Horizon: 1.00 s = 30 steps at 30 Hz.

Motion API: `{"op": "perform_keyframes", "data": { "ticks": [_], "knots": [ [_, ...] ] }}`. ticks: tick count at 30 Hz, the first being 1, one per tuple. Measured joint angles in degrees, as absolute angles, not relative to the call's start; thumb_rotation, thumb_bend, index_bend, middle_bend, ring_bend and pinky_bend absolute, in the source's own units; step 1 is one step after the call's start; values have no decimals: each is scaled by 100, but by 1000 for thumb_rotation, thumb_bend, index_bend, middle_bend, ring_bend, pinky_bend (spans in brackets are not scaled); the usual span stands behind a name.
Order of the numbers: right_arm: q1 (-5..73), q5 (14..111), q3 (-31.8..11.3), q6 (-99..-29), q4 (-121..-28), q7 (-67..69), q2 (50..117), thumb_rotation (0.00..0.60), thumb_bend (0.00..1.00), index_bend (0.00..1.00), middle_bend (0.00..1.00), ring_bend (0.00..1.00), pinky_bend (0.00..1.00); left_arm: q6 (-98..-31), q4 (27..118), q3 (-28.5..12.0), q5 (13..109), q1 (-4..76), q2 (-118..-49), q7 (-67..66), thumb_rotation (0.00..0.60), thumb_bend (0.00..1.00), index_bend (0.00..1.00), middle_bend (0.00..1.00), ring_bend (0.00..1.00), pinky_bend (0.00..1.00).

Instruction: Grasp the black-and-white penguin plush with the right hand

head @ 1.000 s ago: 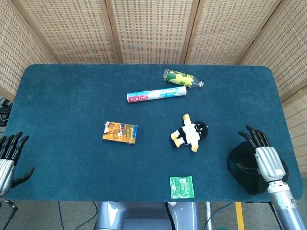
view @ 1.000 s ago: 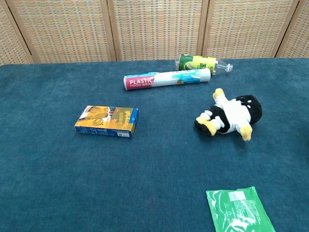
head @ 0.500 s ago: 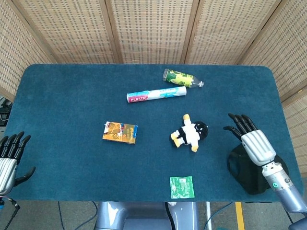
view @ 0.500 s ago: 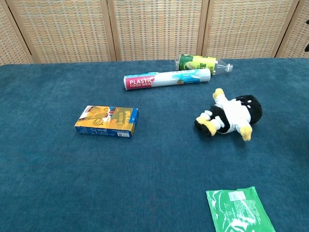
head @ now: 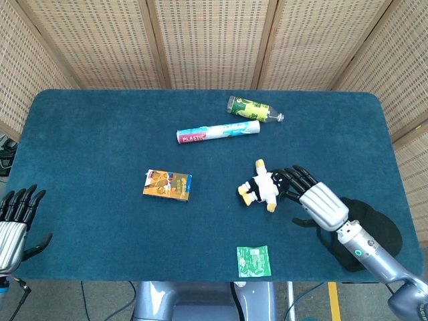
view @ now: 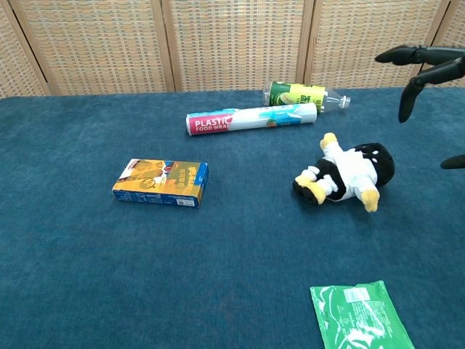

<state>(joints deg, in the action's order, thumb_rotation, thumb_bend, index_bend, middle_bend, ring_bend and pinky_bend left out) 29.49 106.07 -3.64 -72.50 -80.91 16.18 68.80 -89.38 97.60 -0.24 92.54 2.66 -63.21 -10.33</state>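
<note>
The black-and-white penguin plush (head: 262,186) (view: 346,173) lies on its back right of the table's middle, yellow feet pointing left. My right hand (head: 313,199) hovers above its head end with fingers spread and nothing in them; in the chest view only its dark fingertips (view: 411,67) show at the upper right, well above the plush. My left hand (head: 15,219) stays open at the table's near left corner.
On the blue table (head: 87,147) lie an orange-and-blue box (head: 167,184), a plastic-wrap roll (head: 218,131), a green bottle (head: 253,109) behind it, and a green packet (head: 253,261) near the front edge. A black object (head: 371,231) sits at the right edge.
My right hand has swung left from the table's right edge to above the penguin's head, entering the chest view. The left hand has barely moved.
</note>
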Motion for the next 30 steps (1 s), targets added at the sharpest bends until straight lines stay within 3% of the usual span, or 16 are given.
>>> {"op": "perform_keyframes", "data": {
  "ticks": [8,19,30],
  "knots": [
    [3332,10582,-329,-6979,-7308,1393,7656,600,273,473,61,0,0,-8920,9703,-15,9253,279,-6321,-927,600,291,0,0,0,0],
    [3462,10540,-138,-6950,-6980,1281,7938,600,273,523,92,0,0,-8957,9698,-31,9246,271,-6277,-817,600,291,0,0,0,0],
    [3601,10358,-36,-6754,-6524,1180,8249,600,305,483,62,0,0,-8971,9719,-27,9257,266,-6268,-822,600,291,0,0,0,0]
  ]
}}
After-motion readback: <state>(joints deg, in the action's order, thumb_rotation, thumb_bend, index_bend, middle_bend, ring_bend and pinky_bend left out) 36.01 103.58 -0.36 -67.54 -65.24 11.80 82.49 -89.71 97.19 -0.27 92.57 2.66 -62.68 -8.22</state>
